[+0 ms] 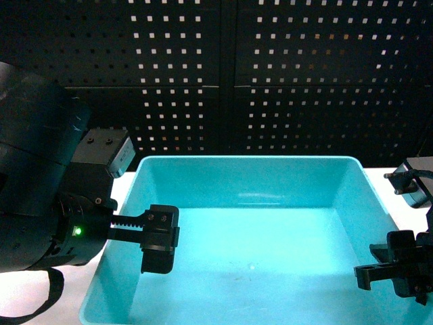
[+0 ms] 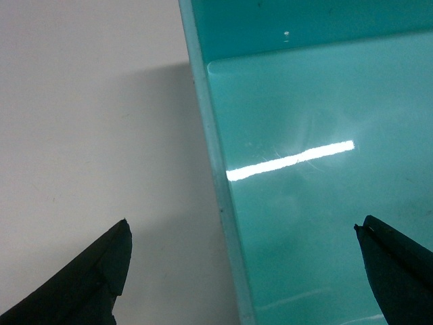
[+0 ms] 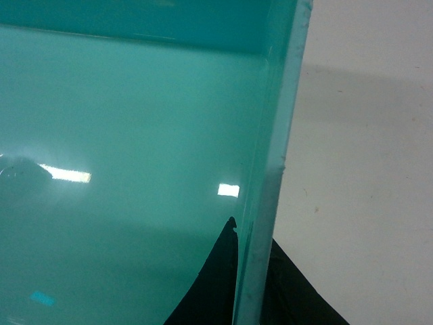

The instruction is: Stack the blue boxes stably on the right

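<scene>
The light turquoise smooth plastic tub (image 1: 250,223) is sitting on the white table (image 2: 88,135), filling the middle. The left tool (image 2: 240,271) is straddling its left wall, spread wide; the right tool (image 3: 250,284) is pinching the right wall. Both should be clamping evenly before lifting. The royal-blue tub isn't showing anywhere.

Head view slants down on turquoise tub (image 1: 243,237); wrist views close above opposite rims.

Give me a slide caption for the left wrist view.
Left tool open, straddling the turquoise tub's left rim above the white table.
</scene>
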